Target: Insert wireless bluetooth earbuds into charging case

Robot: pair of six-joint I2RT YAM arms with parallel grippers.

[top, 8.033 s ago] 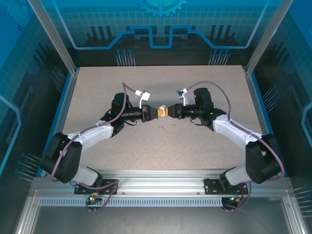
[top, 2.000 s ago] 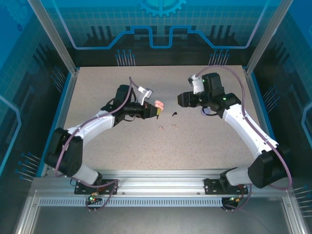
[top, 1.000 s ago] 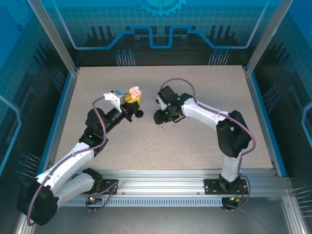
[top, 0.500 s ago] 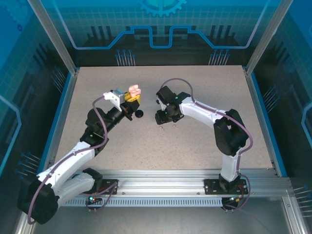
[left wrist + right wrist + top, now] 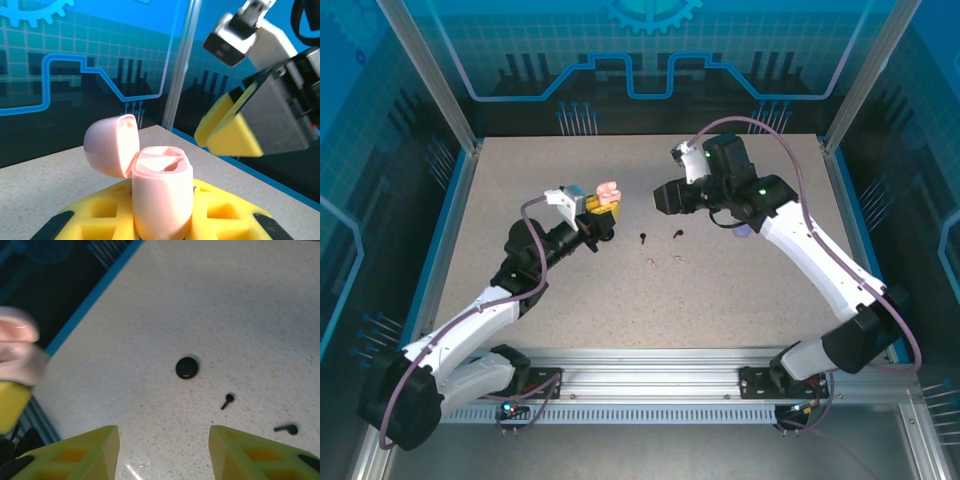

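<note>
1. Top external view: the left pincer is clamped on the open pale pink charging case, holding it above the table, at 10 o'clock from the table's middle.
2. Left wrist view: both sockets in the case are empty and its lid is swung back.
3. The right pincer hangs open and empty at 3 o'clock of the case.
4. One black earbud, a second black earbud, one pale pink earbud and a second pale pink earbud lie loose on the table at 5 o'clock of the case.
5. Judged from this, the task is at an early stage. The case is open and presented, but no earbud is picked up or seated yet.
</note>
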